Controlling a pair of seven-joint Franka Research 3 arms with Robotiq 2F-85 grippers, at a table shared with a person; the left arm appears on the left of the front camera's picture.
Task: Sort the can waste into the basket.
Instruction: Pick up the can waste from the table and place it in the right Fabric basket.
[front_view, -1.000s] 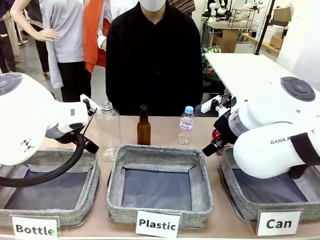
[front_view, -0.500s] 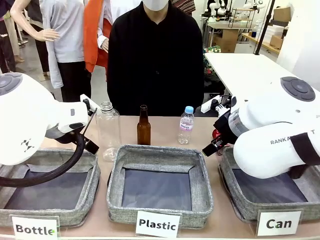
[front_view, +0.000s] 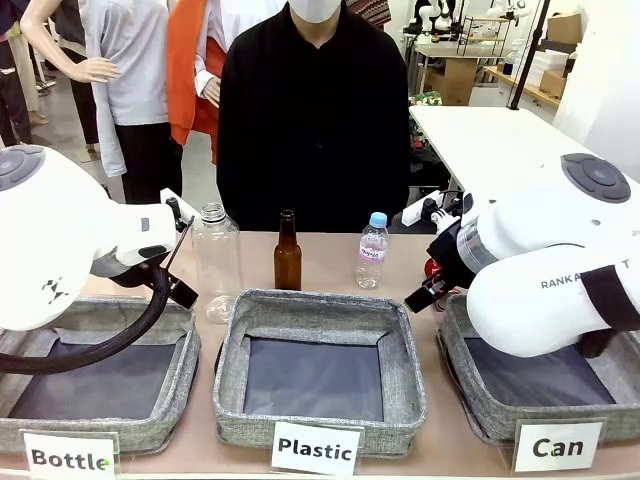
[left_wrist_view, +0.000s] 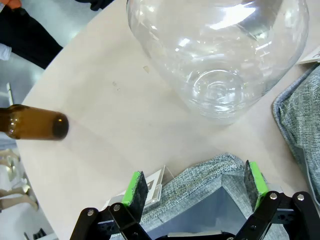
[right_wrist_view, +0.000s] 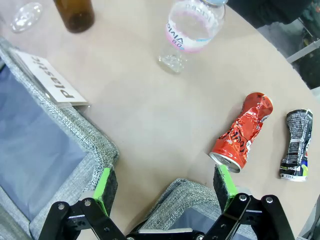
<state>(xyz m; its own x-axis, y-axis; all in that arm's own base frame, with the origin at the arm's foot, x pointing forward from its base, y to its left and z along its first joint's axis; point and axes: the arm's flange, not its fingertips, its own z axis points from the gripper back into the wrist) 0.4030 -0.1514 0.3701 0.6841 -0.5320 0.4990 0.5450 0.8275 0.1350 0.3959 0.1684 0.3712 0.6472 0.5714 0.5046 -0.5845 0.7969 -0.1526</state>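
The left gripper (left_wrist_view: 192, 171), green-padded fingers spread wide with nothing between them, hangs above the corner of a grey woven basket (left_wrist_view: 197, 184). Beyond it, a clear plastic bottle (left_wrist_view: 220, 50) and a brown glass bottle (left_wrist_view: 35, 125) stand on the beige table (left_wrist_view: 115, 110).

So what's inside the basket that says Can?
Only its dark bottom shows inside the Can basket. The right arm covers its far part. The red can and grey can lie on the table outside it.

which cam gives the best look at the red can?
Right wrist view: the red can lies whole on the table, crushed, next to the grey can. Front view gives at most a red sliver behind the right arm.
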